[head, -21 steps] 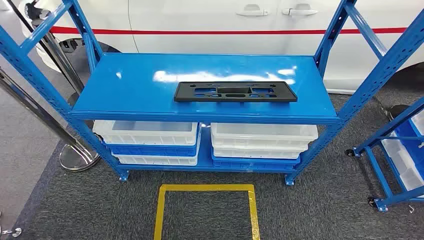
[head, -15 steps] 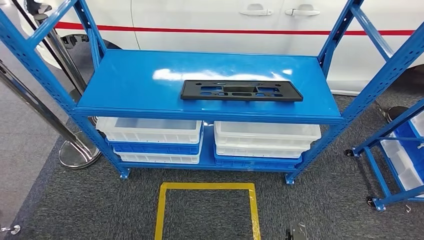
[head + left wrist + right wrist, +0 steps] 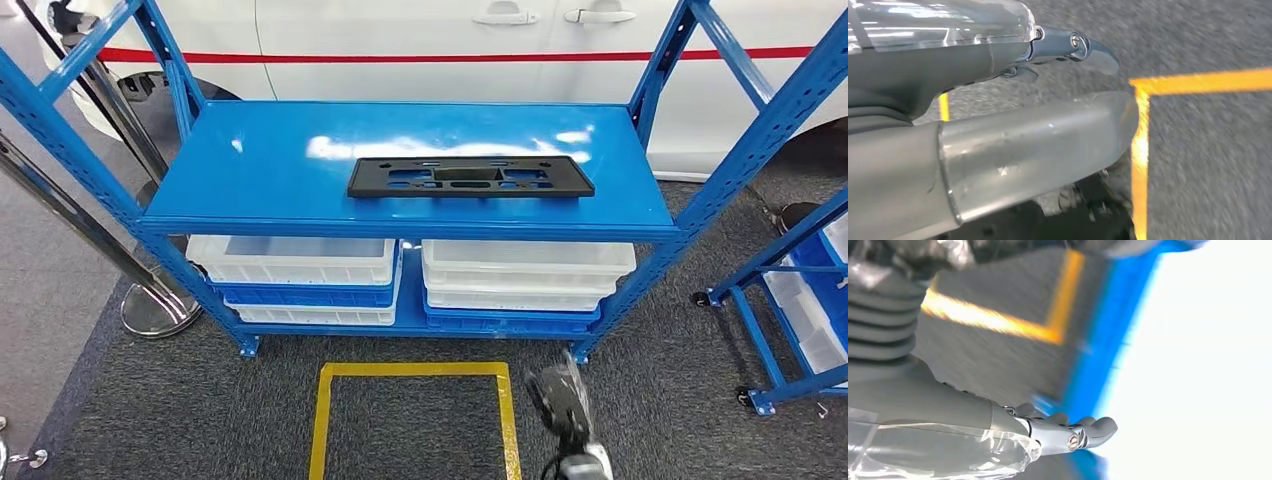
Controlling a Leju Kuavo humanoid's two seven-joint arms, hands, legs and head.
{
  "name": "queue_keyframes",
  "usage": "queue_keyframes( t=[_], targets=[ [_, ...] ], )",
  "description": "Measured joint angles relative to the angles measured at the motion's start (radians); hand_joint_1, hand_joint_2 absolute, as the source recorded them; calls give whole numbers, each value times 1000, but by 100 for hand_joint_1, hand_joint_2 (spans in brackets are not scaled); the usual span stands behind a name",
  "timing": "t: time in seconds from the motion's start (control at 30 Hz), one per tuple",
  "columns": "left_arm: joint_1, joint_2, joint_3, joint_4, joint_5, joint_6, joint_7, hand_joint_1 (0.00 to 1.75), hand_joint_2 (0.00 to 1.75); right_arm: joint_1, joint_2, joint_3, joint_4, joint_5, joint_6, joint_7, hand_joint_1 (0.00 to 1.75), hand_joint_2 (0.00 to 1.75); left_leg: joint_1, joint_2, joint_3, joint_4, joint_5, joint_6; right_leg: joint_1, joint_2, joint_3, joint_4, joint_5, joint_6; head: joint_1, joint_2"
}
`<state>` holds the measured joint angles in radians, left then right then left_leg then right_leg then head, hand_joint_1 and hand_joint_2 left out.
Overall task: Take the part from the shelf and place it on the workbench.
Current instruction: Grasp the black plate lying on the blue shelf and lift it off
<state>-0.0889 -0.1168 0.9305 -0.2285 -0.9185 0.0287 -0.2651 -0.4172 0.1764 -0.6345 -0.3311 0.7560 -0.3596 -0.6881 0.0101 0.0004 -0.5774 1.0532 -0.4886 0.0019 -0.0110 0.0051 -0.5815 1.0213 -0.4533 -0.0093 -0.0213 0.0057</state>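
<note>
Your right robot hand (image 3: 562,405) rises blurred over the carpet, grip unreadable; the left robot hand (image 3: 1068,45) holds nothing. You'll find the black part (image 3: 470,177) flat on the blue shelf (image 3: 250,170), white bins (image 3: 295,262) beneath, yellow tape square (image 3: 412,375) before it.

Open access to shelf (image 3: 260,170) top from front; bare blue deck left and right of black part (image 3: 470,177). Blue corner uprights (image 3: 752,150) flank both ends, diagonal braces behind. White car (image 3: 400,40) close behind the rear edge. Stacked trays (image 3: 295,265) pack the lower level. Steel stanchion (image 3: 150,300) at left, blue cart (image 3: 790,300) at right. Right hand (image 3: 562,405) low over carpet near yellow tape square (image 3: 412,375).
</note>
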Motion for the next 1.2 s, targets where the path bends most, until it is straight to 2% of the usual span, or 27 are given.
queue_keyframes(
  t=[0.03, 0.1, 0.13, 0.17, 0.2, 0.27, 0.3, 0.33, 0.37, 0.43, 0.5, 0.53, 0.6, 0.63, 0.67, 0.7, 0.73, 0.77, 0.83, 0.87, 1.0, 1.07, 1.13, 1.17, 1.2],
  targets=[
    [-6, 1, -5, 0, -8, -13, -5, 0, 0, -27, 16, 58, -27, 23, -39, 0, 0, 175, 1, 0, -20, 44, -26, -4, -2, 0, 1, -3, 3, -7, 0, 0],
    [-20, 0, -17, 0, -23, -33, -5, 0, 0, -72, 47, 192, -88, 63, -116, 21, 0, 175, 2, -1, -82, 174, -85, -10, 1, -2, -2, -1, 3, -14, 0, 0],
    [-28, -1, -24, 0, -31, -40, -2, 0, 0, -88, 59, 269, -119, 81, -150, 42, 0, 175, 2, 0, -108, 227, -100, -13, 2, -4, -3, 1, 3, -15, 0, 0],
    [-35, -2, -30, 1, -37, -46, 2, 0, 0, -101, 67, 348, -149, 97, -181, 71, 0, 175, 2, 0, -119, 249, -97, -14, 3, -4, -4, 3, 2, -15, 0, 0],
    [-42, -3, -37, 1, -42, -50, 7, 0, 0, -112, 72, 426, -176, 109, -205, 101, 0, 175, 2, 0, -112, 231, -74, -14, 4, -5, -4, 5, 2, -15, 0, 0],
    [-57, -3, -48, 1, -52, -55, 14, 0, 0, -130, 78, 574, -228, 139, -253, 164, 0, 175, 2, 1, -57, 109, -2, -8, 4, -5, -4, 9, 0, -14, 0, 0],
    [-65, -3, -53, 1, -57, -56, 16, 0, 0, -137, 79, 640, -252, 160, -276, 194, 0, 175, 0, 1, -28, 45, 23, -5, 6, -5, -6, 13, -1, -12, 0, 0],
    [-72, -3, -58, 1, -61, -57, 17, 0, 0, -143, 80, 701, -275, 189, -299, 224, 0, 175, -1, 2, -10, 2, 35, 0, 8, -4, -10, 15, -1, -8, 0, 0],
    [-78, -3, -63, 1, -65, -57, 18, 0, 0, -146, 79, 758, -302, 230, -317, 256, 0, 175, -3, 1, -4, -18, 35, 3, 10, -4, -15, 16, 0, -4, 0, 0],
    [-86, -3, -71, 1, -75, -61, 18, 0, 0, -144, 77, 849, -365, 357, -333, 316, 0, 175, -3, 0, -5, -26, 36, 11, 12, -5, -19, 14, 3, 6, 0, 0],
    [-93, -4, -83, 1, -87, -66, 17, 0, 0, -140, 73, 911, -435, 517, -337, 379, 0, 175, 2, 0, -2, -36, 43, 22, 11, -4, -28, 35, -12, 16, 1, 0],
    [-98, -5, -89, 1, -93, -68, 17, 0, 0, -141, 70, 935, -466, 581, -338, 409, 0, 175, 5, 0, 0, -41, 45, 27, 10, -4, -44, 70, -34, 21, 1, 0],
    [-109, -5, -100, 1, -101, -70, 17, 0, 0, -140, 61, 974, -511, 651, -339, 453, 0, 175, 6, 1, -1, -42, 46, 32, 6, -4, -104, 192, -94, 29, 1, 0],
    [-112, -5, -105, 1, -103, -71, 18, 0, 0, -139, 56, 989, -527, 668, -339, 465, 0, 175, 6, 1, -1, -42, 46, 32, 5, -4, -136, 252, -114, 32, 1, 0],
    [-114, -5, -108, 1, -105, -71, 19, 0, 0, -137, 52, 1000, -541, 679, -339, 473, 0, 175, 6, 0, -1, -41, 45, 32, 4, -4, -156, 285, -117, 33, 1, 0],
    [-114, -6, -111, 1, -106, -71, 20, 0, 0, -136, 48, 1009, -553, 684, -339, 477, 0, 175, 6, 0, 0, -40, 44, 32, 4, -4, -157, 281, -99, 33, 1, 0],
    [-115, -6, -114, 1, -107, -71, 21, 0, 0, -135, 45, 1017, -564, 689, -339, 482, 0, 175, 6, 0, 2, -39, 42, 30, 4, -4, -139, 236, -64, 31, 1, 0],
    [-116, -7, -117, 1, -109, -72, 21, 0, 0, -135, 43, 1023, -577, 695, -339, 489, 0, 175, 6, 0, 4, -38, 40, 28, 4, -4, -107, 165, -23, 28, 1, 0],
    [-120, -9, -125, 1, -115, -73, 20, 0, 0, -136, 40, 1032, -600, 712, -339, 510, 0, 175, 3, -2, 4, -35, 36, 21, 8, -3, -52, 47, 21, 20, 1, 0],
    [-122, -10, -129, 1, -119, -75, 20, 0, 0, -137, 38, 1036, -610, 722, -339, 526, 0, 175, 1, -2, 3, -35, 34, 16, 10, -3, -41, 20, 24, 15, 1, 0],
    [-127, -12, -143, 1, -129, -80, 19, 0, 0, -141, 31, 1049, -636, 731, -339, 573, 0, 175, 3, -1, -1, -25, 22, -6, 10, -2, -33, 3, 21, -8, 0, 0],
    [-127, -13, -148, 1, -130, -81, 19, 0, 0, -147, 30, 1050, -642, 725, -339, 584, 0, 175, 4, -1, -40, 58, -21, -13, 6, -4, -24, -3, 20, -20, 0, 0],
    [-126, -14, -151, 1, -131, -82, 18, 0, 0, -150, 29, 1050, -643, 722, -339, 591, 0, 175, 5, -1, -113, 196, -73, -17, 9, -4, -21, -2, 15, -27, 0, 0],
    [-125, -14, -152, 2, -131, -82, 18, 0, 0, -149, 28, 1050, -643, 720, -339, 593, 0, 175, 5, -1, -144, 245, -82, -18, 11, -4, -20, 0, 12, -28, 0, 0],
    [-123, -15, -154, 2, -131, -82, 18, 0, 0, -149, 26, 1050, -643, 716, -339, 594, 0, 175, 5, -1, -159, 260, -73, -17, 12, -3, -18, 1, 8, -29, 0, 0]
  ],
)
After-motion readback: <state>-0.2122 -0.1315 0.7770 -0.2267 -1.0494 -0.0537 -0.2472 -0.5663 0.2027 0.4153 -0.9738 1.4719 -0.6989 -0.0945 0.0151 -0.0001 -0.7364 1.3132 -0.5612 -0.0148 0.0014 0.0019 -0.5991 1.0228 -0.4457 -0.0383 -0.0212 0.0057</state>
